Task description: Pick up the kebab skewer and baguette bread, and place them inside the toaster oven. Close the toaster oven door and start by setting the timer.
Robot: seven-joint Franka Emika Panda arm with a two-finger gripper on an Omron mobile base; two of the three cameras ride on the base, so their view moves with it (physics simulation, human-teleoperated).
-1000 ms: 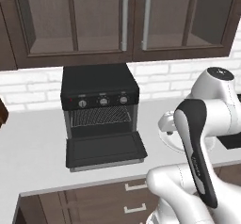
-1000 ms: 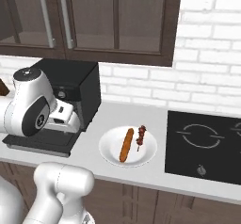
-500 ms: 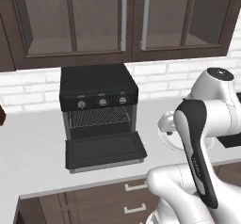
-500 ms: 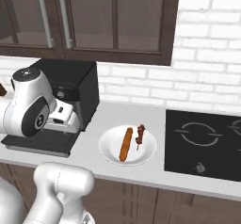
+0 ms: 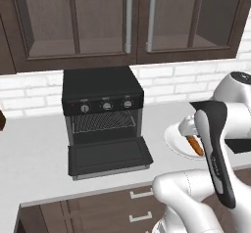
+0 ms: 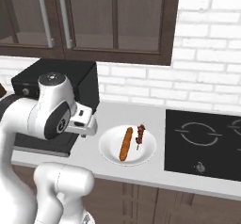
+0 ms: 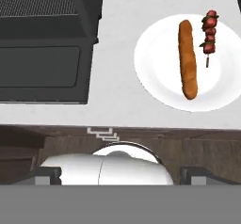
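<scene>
On a white plate (image 7: pixel 155 72) the baguette bread (image 7: pixel 187 60) lies lengthwise, and the shorter kebab skewer (image 7: pixel 209 32) lies beside it on the side away from the oven. The black toaster oven (image 5: pixel 103 110) stands left of the plate with its door (image 5: pixel 109 156) dropped flat and the wire rack (image 5: pixel 104 121) showing inside. My gripper (image 7: pixel 124 177) hangs open and empty above the counter's front edge, between the door and the plate, touching nothing. The right base view shows the baguette bread (image 6: pixel 125 144) and kebab skewer (image 6: pixel 140 134) just right of my hand.
A black cooktop (image 6: pixel 207 140) is set into the counter right of the plate (image 6: pixel 148 152). Dark wall cabinets (image 5: pixel 127 21) hang above the oven, over a white brick wall. Drawer fronts (image 7: pixel 188 148) run below the counter edge.
The arm has swung a little to the right, toward the plate. The gripper stays open; oven, door, plate and food have not moved.
</scene>
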